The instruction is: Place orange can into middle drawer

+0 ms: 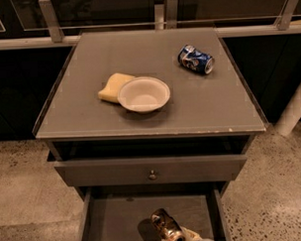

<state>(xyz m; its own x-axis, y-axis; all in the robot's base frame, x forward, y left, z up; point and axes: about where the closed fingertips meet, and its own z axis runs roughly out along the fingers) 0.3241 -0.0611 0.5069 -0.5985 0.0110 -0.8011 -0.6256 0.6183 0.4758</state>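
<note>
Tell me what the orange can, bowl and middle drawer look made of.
The orange can looks like thin metal: glossy coppery glints, dents. The bowl is matte white, perhaps paper or foam. The middle drawer is flat matte grey, painted wood or metal, hard to say. The gripper sits at the can's lower end, at the bottom edge.

The claw (187, 237) is right at the bottom edge, over the front right of the middle drawer (119, 220), and it's mostly cropped out. It covers the lower end of the orange can (165, 223). The drawer's front end is cropped too. The bowl (143, 94) hides a corner of the yellow sponge (111, 87). The label on the blue can (196, 59) is too blurry to read.
</note>
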